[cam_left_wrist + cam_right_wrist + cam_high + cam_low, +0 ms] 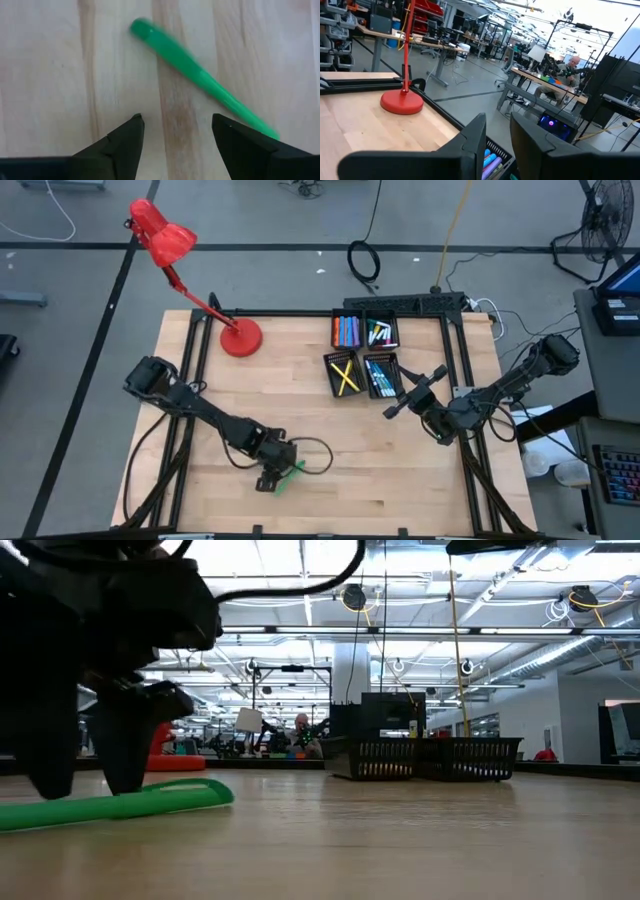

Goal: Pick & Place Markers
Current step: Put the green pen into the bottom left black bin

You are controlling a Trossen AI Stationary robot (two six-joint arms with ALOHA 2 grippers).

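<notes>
Green marker (200,79) flat on the bare wood at the table's near edge, just ahead of the left gripper (177,131) — fingers (122,142) spread apart, nothing between them, hovering low over it. Red desk lamp (240,338) standing at the far left of the table (350,470). Four small black baskets farther right, near the far edge, stocked with sorted markers (345,332). Right gripper (412,393) raised just right of the baskets — fingers close together with a slim gap, holding nothing.
</notes>
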